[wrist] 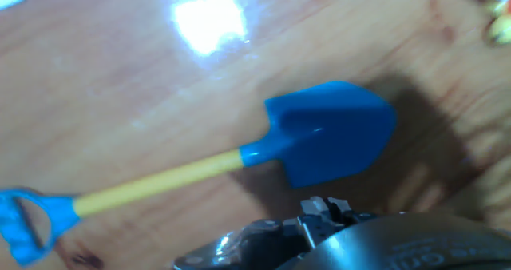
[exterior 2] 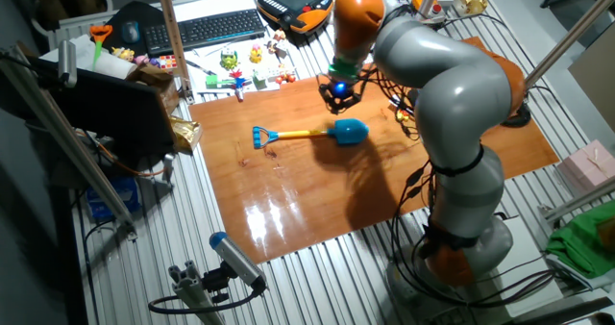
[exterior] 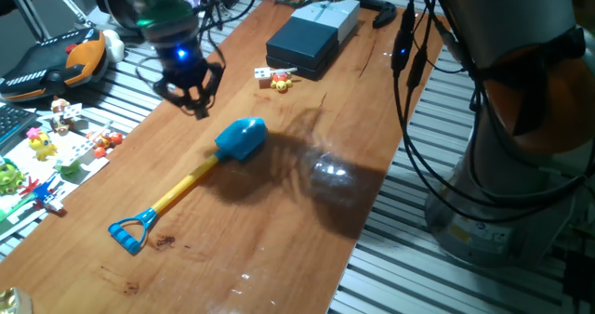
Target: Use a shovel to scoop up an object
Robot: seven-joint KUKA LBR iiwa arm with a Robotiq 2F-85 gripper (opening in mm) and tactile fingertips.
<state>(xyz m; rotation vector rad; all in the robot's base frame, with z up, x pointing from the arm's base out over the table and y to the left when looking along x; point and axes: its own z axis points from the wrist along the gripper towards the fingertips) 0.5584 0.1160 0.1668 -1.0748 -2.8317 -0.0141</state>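
Note:
The shovel lies flat on the wooden table with its blue blade (exterior: 243,137) towards the far side, a yellow shaft (exterior: 184,189) and a blue loop end (exterior: 130,232). It also shows in the other fixed view (exterior 2: 349,131) and fills the hand view (wrist: 331,132). My gripper (exterior: 193,98) hangs just above the table, a little beyond and left of the blade, shut and empty. The object, a tiny yellow figure with red bits (exterior: 282,83), sits farther back beside a small white block (exterior: 264,73). Both are apart from the shovel.
A dark blue box (exterior: 303,43) stands behind the object at the back of the table. Small toys lie on a white sheet (exterior: 56,147) left of the table. The table's right edge (exterior: 372,212) drops to a slatted metal floor. Cables hang at the right.

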